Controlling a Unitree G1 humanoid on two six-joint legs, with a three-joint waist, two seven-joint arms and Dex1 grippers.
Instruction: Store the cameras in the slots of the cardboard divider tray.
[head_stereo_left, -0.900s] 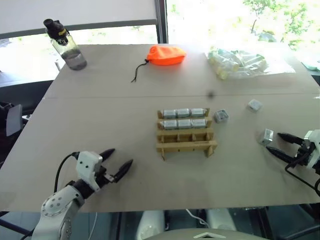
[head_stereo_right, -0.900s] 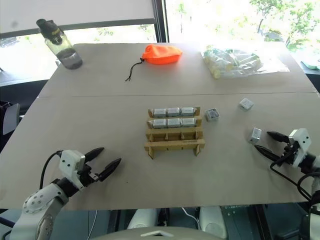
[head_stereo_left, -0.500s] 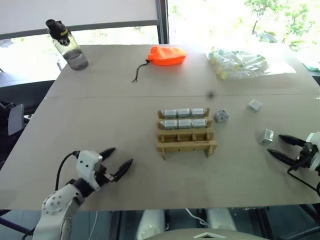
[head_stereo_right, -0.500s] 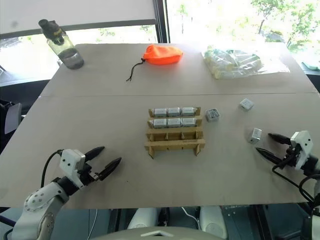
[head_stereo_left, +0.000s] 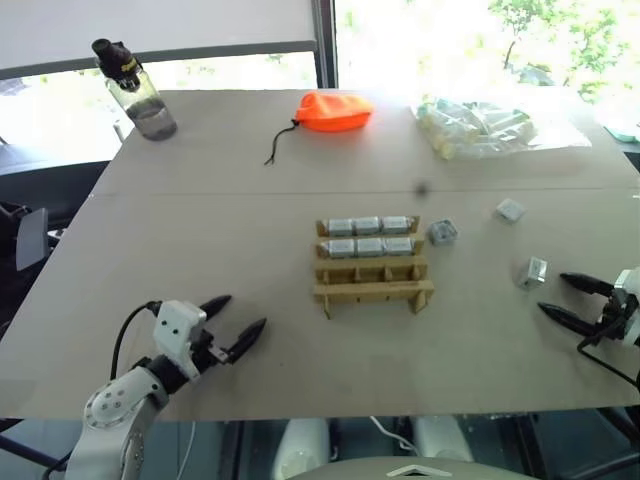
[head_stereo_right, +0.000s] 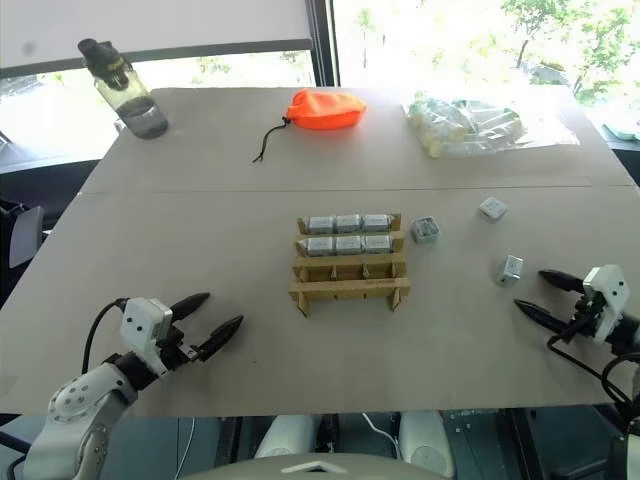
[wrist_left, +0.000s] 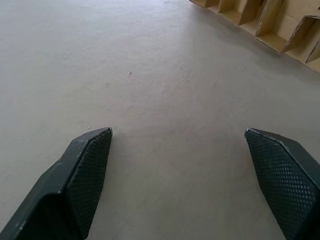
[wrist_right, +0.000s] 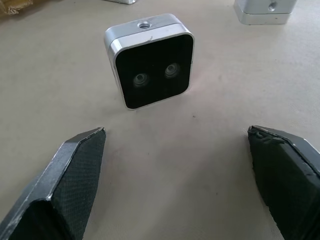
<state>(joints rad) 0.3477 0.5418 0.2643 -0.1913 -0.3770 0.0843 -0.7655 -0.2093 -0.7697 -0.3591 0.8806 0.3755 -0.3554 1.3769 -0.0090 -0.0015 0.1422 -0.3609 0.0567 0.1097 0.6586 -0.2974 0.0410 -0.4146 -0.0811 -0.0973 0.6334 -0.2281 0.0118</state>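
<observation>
Starting at the robot's left, the left gripper (head_stereo_left: 228, 330) hovers low over bare table near the front edge, its jaws spread wide and empty, well apart from everything else. At mid-table sits the cardboard divider tray (head_stereo_left: 372, 279), whose two far rows each carry three cameras (head_stereo_left: 368, 246), six stored in all, while the two near rows look empty. Just beside the tray's right end lies a loose camera (head_stereo_left: 442, 233), another (head_stereo_left: 510, 210) lies further right and further back, and a third (head_stereo_left: 532, 272) lies near the right gripper (head_stereo_left: 568, 298), whose jaws are also wide open with nothing between them (the right wrist view shows that camera's dark face with two lenses, a little ahead of the fingertips (wrist_right: 80, 165), not touched). By my judgement the job is about two-thirds done, with three cameras left to pick up and slot. The surface is a plain beige table (head_stereo_left: 200, 230) with a seam across it; along its far side stand a water bottle (head_stereo_left: 133, 89), an orange drawstring pouch (head_stereo_left: 334, 109) and a clear bag (head_stereo_left: 478, 127) of pale items, before bright windows with greenery outside.
</observation>
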